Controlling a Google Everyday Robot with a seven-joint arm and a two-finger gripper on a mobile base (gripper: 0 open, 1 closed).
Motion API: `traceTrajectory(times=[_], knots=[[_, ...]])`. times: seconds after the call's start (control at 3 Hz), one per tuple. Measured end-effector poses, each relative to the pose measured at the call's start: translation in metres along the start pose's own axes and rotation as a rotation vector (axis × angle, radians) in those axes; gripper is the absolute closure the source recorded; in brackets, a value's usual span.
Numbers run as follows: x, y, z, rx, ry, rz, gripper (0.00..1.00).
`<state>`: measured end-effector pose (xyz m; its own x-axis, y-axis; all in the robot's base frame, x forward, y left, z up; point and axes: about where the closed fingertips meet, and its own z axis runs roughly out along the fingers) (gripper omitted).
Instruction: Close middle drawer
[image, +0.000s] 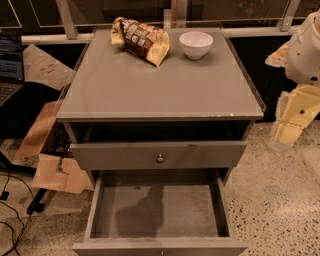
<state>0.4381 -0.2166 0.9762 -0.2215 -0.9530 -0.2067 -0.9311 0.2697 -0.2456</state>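
The grey cabinet (160, 87) stands in the middle of the camera view. The middle drawer (157, 205) is pulled far out toward me and is empty; its front (160, 248) lies at the bottom edge of the view. Above it, the top drawer front (125, 156) with a round metal knob (160, 158) stands slightly out, with a dark gap above it. The lowest drawer is hidden beneath the open one. My gripper (287, 134) hangs at the far right with the white and yellow arm (305, 55), beside the cabinet's right side and apart from both drawers.
A crumpled chip bag (141, 39) and a white bowl (196, 44) sit at the back of the cabinet top. Cardboard pieces (47, 150), cables (12, 210) and a laptop (10, 62) lie to the left. Speckled floor (285, 200) lies to the right.
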Motion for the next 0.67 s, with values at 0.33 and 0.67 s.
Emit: traceTrajectory(times=[0.33,0.67], knots=[[0.0,0.0,0.0,0.0,0.0,0.0,0.0],[0.0019,0.0079,0.0076,0.02,-0.058,0.026,0.0]])
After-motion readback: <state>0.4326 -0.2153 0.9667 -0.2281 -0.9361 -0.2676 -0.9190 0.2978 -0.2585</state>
